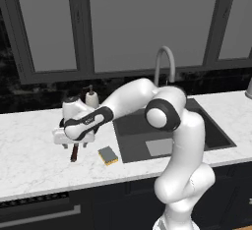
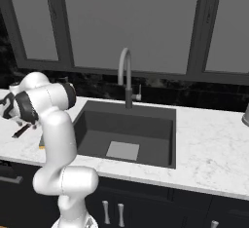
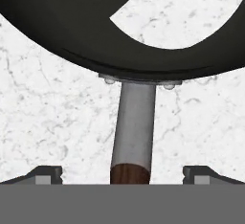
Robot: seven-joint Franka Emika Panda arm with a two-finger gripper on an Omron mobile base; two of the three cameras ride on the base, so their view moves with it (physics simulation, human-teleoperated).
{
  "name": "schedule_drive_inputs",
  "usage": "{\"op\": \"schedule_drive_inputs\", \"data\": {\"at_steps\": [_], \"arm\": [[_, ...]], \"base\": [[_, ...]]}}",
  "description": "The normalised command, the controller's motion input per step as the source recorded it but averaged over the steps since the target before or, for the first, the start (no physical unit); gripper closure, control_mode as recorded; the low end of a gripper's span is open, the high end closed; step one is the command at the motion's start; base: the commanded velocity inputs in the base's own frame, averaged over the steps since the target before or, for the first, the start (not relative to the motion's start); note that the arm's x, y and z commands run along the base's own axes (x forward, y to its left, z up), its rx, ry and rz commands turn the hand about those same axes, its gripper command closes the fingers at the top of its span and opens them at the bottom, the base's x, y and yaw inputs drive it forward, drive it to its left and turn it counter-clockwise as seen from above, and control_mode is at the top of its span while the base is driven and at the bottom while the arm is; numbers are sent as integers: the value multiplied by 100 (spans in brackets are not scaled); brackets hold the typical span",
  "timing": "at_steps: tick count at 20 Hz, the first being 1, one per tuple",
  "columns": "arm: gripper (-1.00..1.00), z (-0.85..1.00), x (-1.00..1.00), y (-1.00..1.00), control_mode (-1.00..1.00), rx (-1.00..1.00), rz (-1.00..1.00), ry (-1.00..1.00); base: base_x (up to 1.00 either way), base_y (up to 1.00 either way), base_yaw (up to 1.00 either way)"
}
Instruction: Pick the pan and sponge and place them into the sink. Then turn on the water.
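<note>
The black pan (image 3: 72, 22) lies on the white marble counter, left of the sink (image 1: 129, 126). Its grey neck and reddish-brown handle (image 3: 130, 173) run down between my fingertips (image 3: 45, 173). My gripper (image 3: 125, 174) hangs open just above the handle, one finger on each side, touching nothing. From the left base view the hand covers the pan, and just the handle (image 1: 75, 154) pokes out below the gripper (image 1: 74, 144). The sponge (image 1: 108, 155), grey-blue over yellow, lies on the counter right of the handle. The faucet (image 1: 165, 62) arches over the sink (image 2: 160, 124); no water is in view.
A beige soap bottle (image 1: 91, 96) stands behind my hand near the back wall. The counter's front edge runs close below the sponge. A grey object (image 2: 245, 117) sits at the far right of the counter. The sink floor has a lighter square patch (image 2: 122, 150).
</note>
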Motion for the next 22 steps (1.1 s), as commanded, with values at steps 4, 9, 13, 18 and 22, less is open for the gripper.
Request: {"op": "schedule_drive_inputs", "data": {"at_steps": [4,9,13,18,22], "arm": [[-100,-25,0,5,-100,0,0,0],[-100,-20,0,0,-100,0,0,0],[-100,-21,0,2,-100,0,0,0],[100,-10,0,1,-100,0,0,-1],[100,0,0,0,-100,0,0,0]], "base": [[0,0,0],[0,0,0],[0,0,0],[0,0,0],[0,0,0]]}}
